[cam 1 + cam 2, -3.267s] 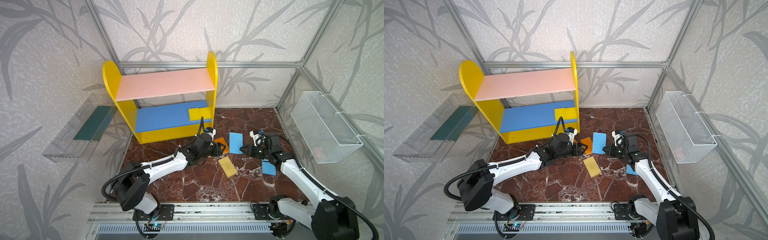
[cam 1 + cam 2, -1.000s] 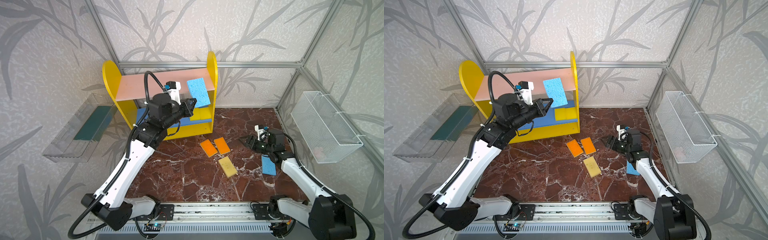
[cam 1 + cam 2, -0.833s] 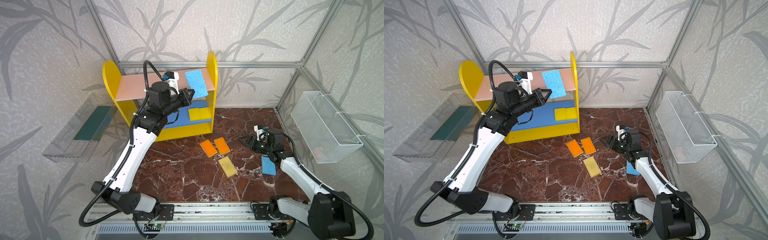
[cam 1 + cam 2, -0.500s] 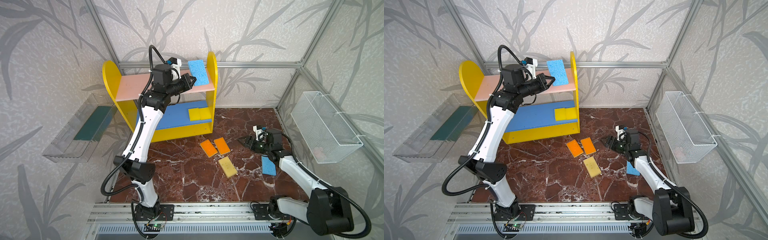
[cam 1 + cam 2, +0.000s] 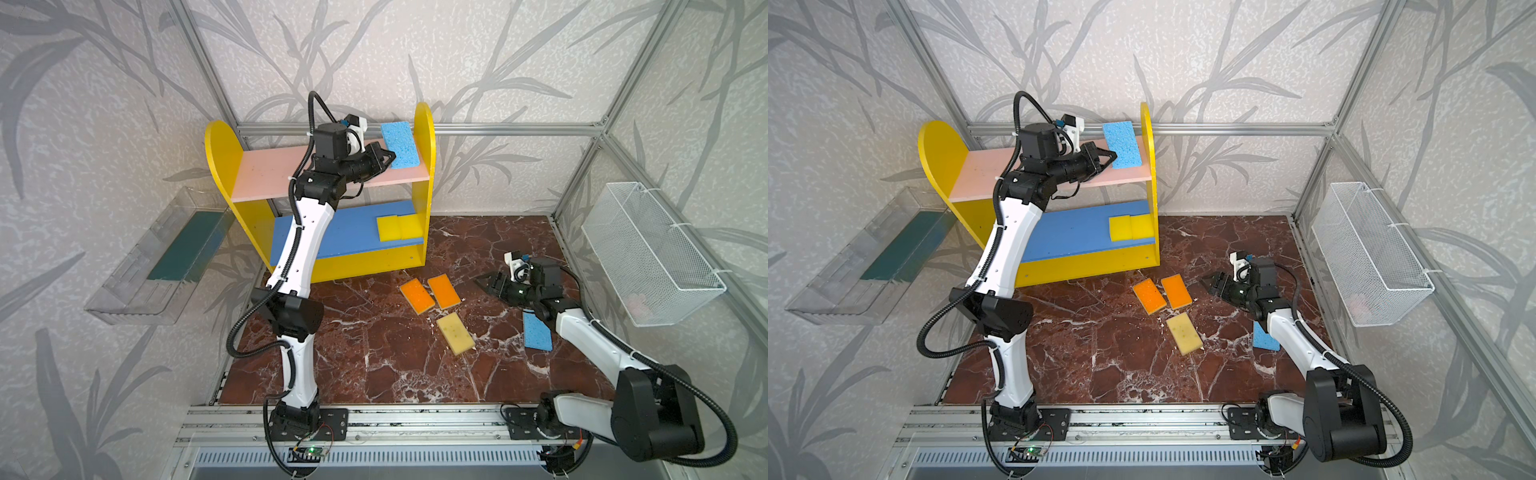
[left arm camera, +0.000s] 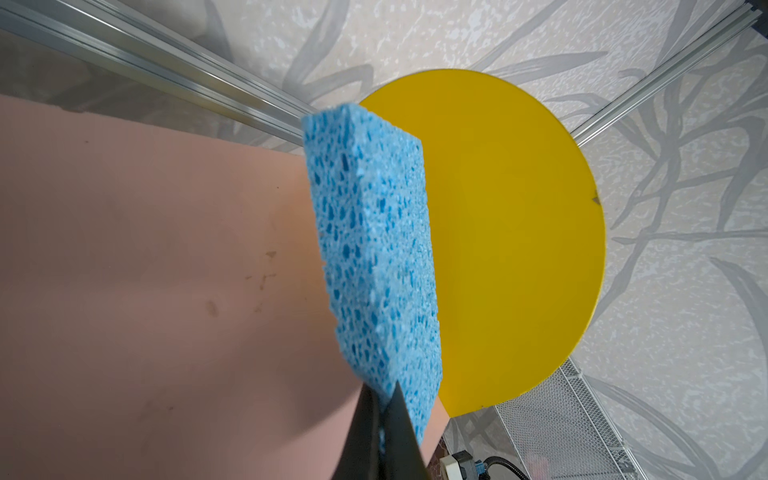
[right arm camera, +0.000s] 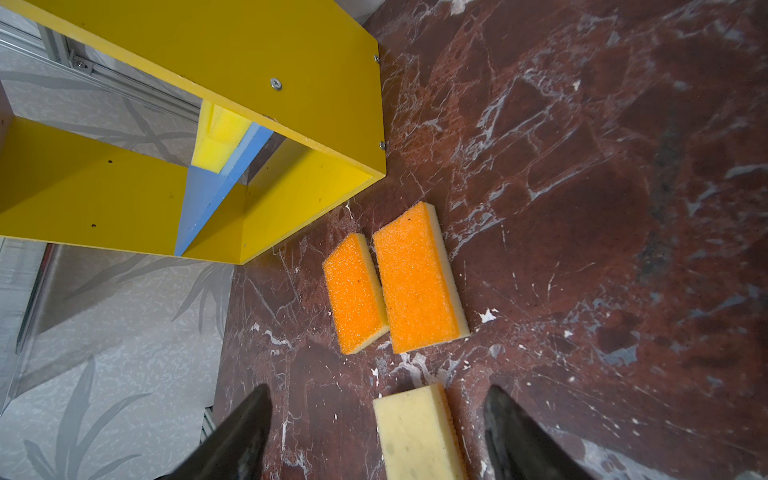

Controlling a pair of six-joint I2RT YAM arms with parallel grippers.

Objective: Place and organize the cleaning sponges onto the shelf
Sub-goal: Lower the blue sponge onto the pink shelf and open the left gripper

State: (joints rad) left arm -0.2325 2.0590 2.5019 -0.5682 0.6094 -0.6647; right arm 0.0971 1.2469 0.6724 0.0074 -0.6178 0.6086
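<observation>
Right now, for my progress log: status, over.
Left gripper shut on blue sponge, over pink board. Right gripper open, empty, facing orange sponges. Yellow side panel close beside it.

Two orange sponges (image 7: pixel 415 282), pale sponge (image 7: pixel 415 436), shelf (image 7: pixel 208 50)

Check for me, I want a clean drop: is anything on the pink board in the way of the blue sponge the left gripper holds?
Nothing visible does. The left gripper pinches the blue sponge over the right end of the pink board, bare there; the yellow side panel stands beside it.
</observation>
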